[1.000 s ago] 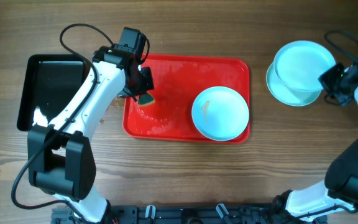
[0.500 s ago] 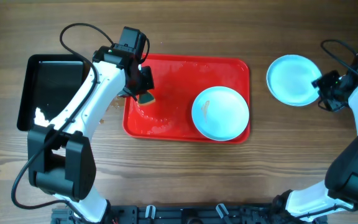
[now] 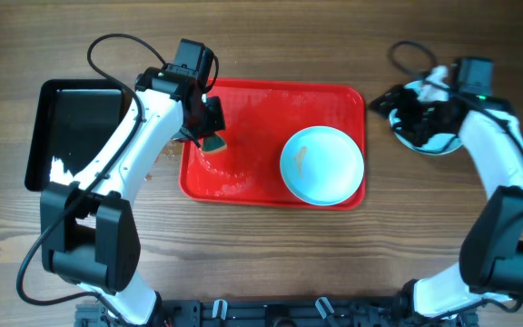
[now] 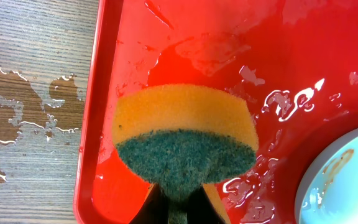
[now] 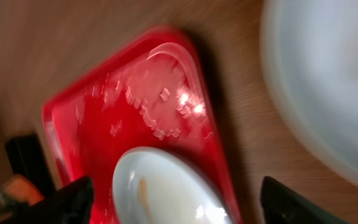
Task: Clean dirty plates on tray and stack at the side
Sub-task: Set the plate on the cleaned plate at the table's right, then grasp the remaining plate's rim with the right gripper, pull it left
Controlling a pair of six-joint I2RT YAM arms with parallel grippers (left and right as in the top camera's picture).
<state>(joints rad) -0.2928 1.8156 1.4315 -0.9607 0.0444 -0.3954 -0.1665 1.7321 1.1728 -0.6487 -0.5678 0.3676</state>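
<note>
Tray (image 3: pixel 261 100), red and wet, brown-smeared pale plate (image 3: pixel 321 164) at its right end, left claw (image 4: pixel 180 208) pinching yellow-green sponge (image 4: pixel 185 134); right claw (image 5: pixel 182 200) spread above mint plate (image 3: pixel 439 145)

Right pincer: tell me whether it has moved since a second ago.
Yes. The right pincer has swung left across the stacked plates, toward the red tray.

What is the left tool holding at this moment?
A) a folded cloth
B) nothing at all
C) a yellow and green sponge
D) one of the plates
C: in the left wrist view the left tool is shut on the green side of the sponge, at the left part of the wet red tray.
</note>
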